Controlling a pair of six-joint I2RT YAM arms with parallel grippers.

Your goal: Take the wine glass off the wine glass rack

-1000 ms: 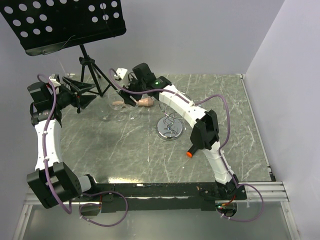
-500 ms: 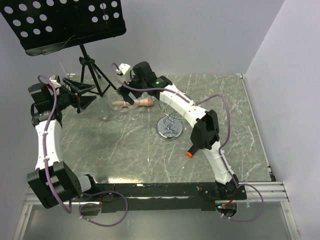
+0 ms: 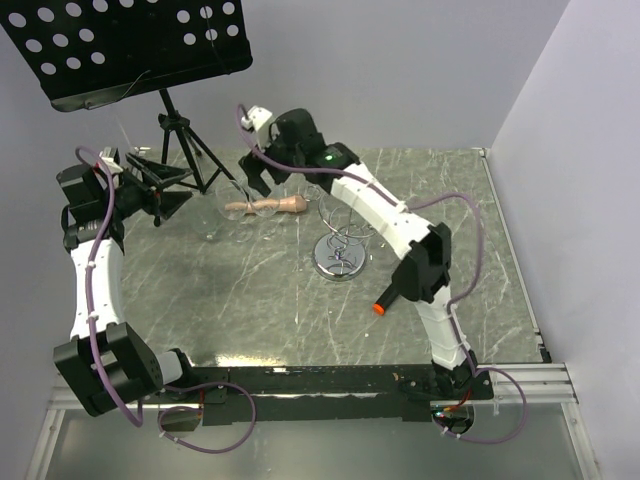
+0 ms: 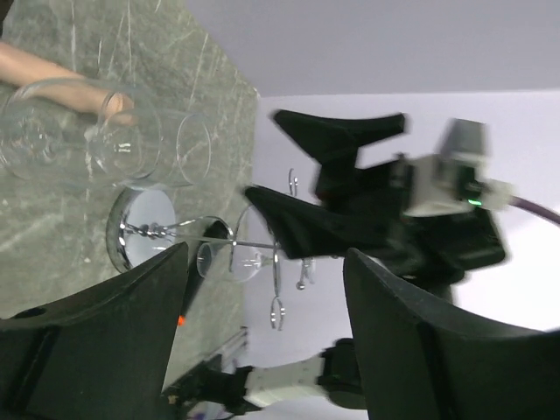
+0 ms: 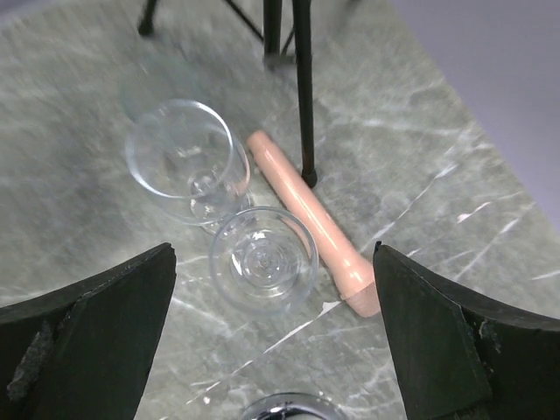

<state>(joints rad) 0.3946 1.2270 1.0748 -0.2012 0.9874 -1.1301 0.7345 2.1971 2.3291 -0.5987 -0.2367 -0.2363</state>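
The left gripper stands wide and empty. At its 3 o'clock, a wine glass and a second glass stand on the worktop, faint from above. The right gripper hangs over them, wide and empty. At their 4 o'clock, the wine glass rack, partly behind the arm, seems to hold a blurred third glass.

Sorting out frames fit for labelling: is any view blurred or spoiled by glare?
Top external: evenly lit and sharp, bright glare only on the wine glass rack base. Left wrist: the right gripper is smeared by blur. Right wrist: the wine glass under the lens is crisp, the table beyond it soft.
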